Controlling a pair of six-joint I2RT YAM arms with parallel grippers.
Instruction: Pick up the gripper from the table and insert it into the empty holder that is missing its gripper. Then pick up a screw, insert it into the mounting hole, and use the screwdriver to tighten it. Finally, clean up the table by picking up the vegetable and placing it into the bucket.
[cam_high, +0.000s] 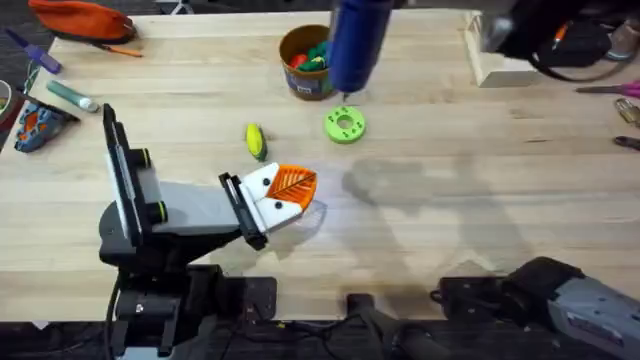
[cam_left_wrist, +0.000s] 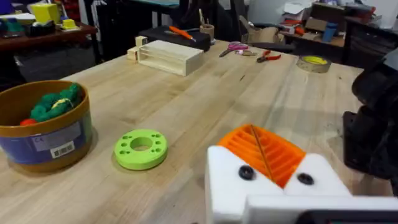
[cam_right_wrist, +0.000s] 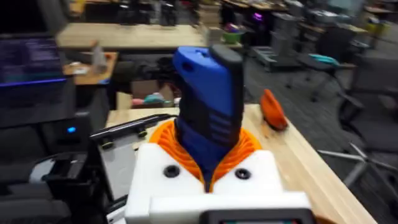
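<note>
My left gripper (cam_high: 300, 186) lies low over the table near its front, shut, with nothing between its orange ribbed pads (cam_left_wrist: 277, 155). Each pad sits in a white holder block (cam_left_wrist: 231, 186), and each block shows a dark dot. My right gripper (cam_right_wrist: 208, 146) is shut on the blue screwdriver (cam_right_wrist: 208, 93). The screwdriver (cam_high: 355, 40) hangs upright with its thin tip high over the table, well away from the green ring disc (cam_high: 345, 125). The yellow vegetable (cam_high: 255, 140) lies on the table left of the disc. The ochre bucket (cam_high: 305, 62) stands behind them with red and green pieces inside.
A wooden block (cam_high: 500, 60) sits at the back right, with pliers and scissors (cam_high: 625, 90) near the right edge. An orange pouch (cam_high: 85, 20) and pens (cam_high: 70, 95) lie at the back left. The table's right half is bare wood.
</note>
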